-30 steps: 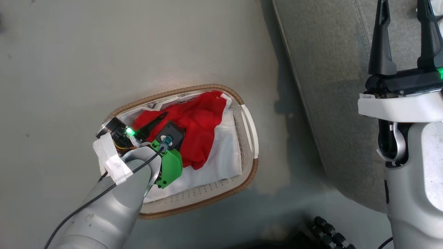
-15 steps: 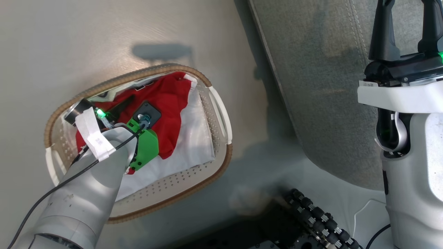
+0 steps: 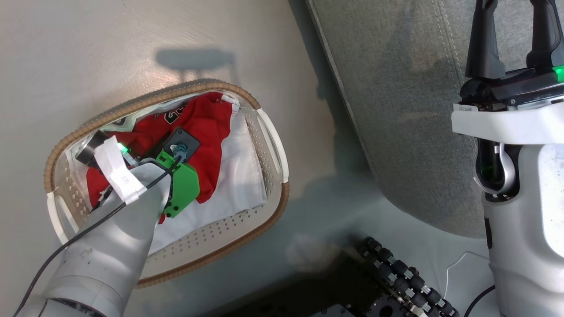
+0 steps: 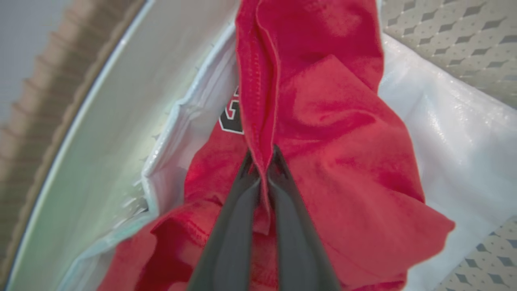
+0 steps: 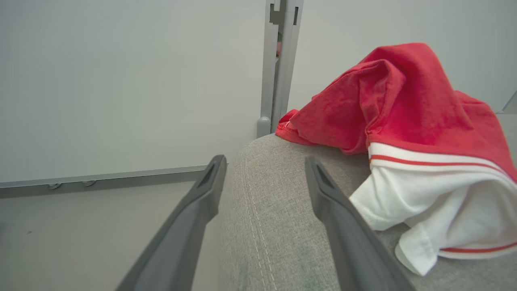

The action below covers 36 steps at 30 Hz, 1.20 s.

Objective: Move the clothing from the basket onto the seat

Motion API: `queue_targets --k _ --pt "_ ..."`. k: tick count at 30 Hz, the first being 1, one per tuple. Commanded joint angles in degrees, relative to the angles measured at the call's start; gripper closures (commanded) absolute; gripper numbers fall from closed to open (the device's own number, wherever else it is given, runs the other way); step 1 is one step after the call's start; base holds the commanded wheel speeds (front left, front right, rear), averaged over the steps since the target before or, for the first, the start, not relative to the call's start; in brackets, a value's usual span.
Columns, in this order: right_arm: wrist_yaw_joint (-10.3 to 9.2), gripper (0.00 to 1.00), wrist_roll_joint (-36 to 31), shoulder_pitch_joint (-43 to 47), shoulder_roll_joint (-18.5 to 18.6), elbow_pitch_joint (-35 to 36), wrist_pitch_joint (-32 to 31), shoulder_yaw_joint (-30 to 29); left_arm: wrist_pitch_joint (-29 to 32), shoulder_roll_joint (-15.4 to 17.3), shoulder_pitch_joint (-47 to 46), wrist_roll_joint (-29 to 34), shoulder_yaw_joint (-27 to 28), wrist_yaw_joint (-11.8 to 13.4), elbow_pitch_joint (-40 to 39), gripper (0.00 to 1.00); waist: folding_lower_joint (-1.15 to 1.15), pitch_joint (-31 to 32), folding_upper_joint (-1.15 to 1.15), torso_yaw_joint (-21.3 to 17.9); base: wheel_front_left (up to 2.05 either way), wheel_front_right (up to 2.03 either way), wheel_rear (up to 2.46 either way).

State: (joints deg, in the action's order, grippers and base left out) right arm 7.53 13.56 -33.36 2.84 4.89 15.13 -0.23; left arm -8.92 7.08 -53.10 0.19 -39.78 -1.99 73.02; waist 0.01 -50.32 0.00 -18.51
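The white basket [image 3: 271, 145] with its brown woven rim stands on the floor at the left of the head view. Red clothing [image 3: 207, 127] lies crumpled inside it on the white liner cloth [image 3: 238, 180]. My left gripper [image 4: 261, 155] reaches down into the basket and is shut on a raised fold of the red clothing [image 4: 323, 133]. My right gripper [image 3: 511, 26] hovers open over the grey seat [image 3: 405, 101], holding nothing. Another red-and-white piece of clothing [image 5: 408, 133] lies on the seat [image 5: 274, 210] just right of the open right gripper [image 5: 262, 161].
Pale floor [image 3: 88, 53] surrounds the basket. The seat's rounded edge runs diagonally right of the basket. My dark wheeled base [image 3: 396, 273] sits at the bottom. A white wall and a grey upright post [image 5: 278, 60] stand behind the seat.
My left gripper has shut on the red fold in the basket. The head camera has shifted, so basket and seat sit further left. The right gripper stays open.
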Motion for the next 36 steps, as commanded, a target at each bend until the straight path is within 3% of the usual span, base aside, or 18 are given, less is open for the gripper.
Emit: queue_targets --k 1,15,27,36 --pt "-0.08 0.00 -0.20 0.07 0.10 -0.34 0.03 -0.06 -0.77 -0.09 1.02 -0.52 0.01 -0.10 0.20 1.00 -0.01 0.52 0.00 0.33 0.00 0.00 0.00" --pt "-0.08 0.00 -3.43 3.18 0.13 -3.05 0.03 -0.57 -6.25 -1.61 6.78 -2.88 -0.67 -1.21 -5.92 1.00 -0.01 8.91 0.00 4.62 0.00 0.00 0.00" --pt "-0.08 0.00 -9.13 10.58 0.15 -8.54 0.03 -1.27 -6.23 -0.10 14.77 -5.64 -0.36 -2.57 -27.06 1.00 -0.01 24.18 0.00 10.13 0.00 0.00 0.00" --pt "-0.08 0.00 -12.25 16.51 0.14 -12.41 0.03 -0.69 -6.17 0.75 14.38 -7.26 -0.31 -3.59 -32.78 1.00 -0.01 36.28 0.00 11.88 0.00 0.00 0.00"
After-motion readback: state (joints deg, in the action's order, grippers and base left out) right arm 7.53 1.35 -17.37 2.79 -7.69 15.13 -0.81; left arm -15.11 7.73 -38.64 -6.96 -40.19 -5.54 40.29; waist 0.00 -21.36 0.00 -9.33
